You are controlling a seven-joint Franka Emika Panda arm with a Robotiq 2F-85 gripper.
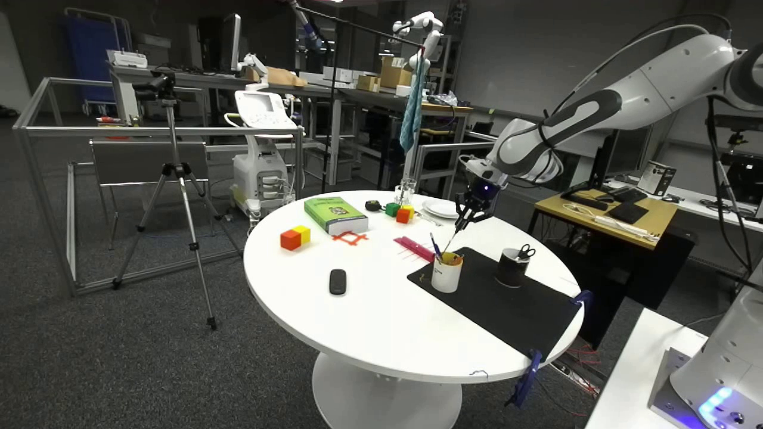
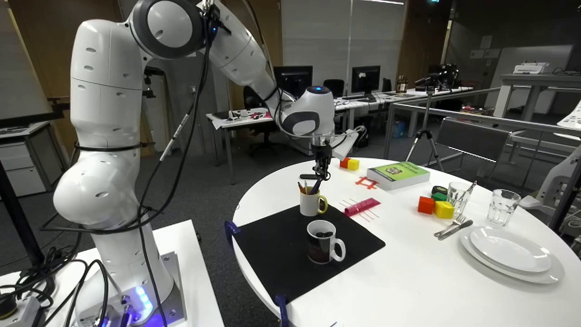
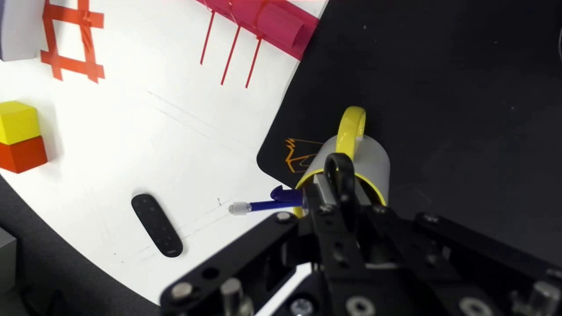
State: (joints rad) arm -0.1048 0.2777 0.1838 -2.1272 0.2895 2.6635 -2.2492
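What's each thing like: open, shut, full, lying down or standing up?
Gripper: shut on a scissors-like tool
Yellow-handled mug: upright, pens inside
Dark mug: upright, scissors inside
Green book: closed, lying flat
Remote: lying flat
Plates: stacked
Glasses: standing upright
Blue clamps: fastened at the table edge
Tripod: standing, legs spread

Place: robotics lab | in an exterior view, near right: robot arm (image 1: pixel 661 89) mounted on a white table (image 1: pixel 626 381) | far: second robot arm (image 1: pixel 425 43), equipment console (image 1: pixel 262 170), workbench (image 1: pixel 335 136) | left: tripod (image 1: pixel 174 149)
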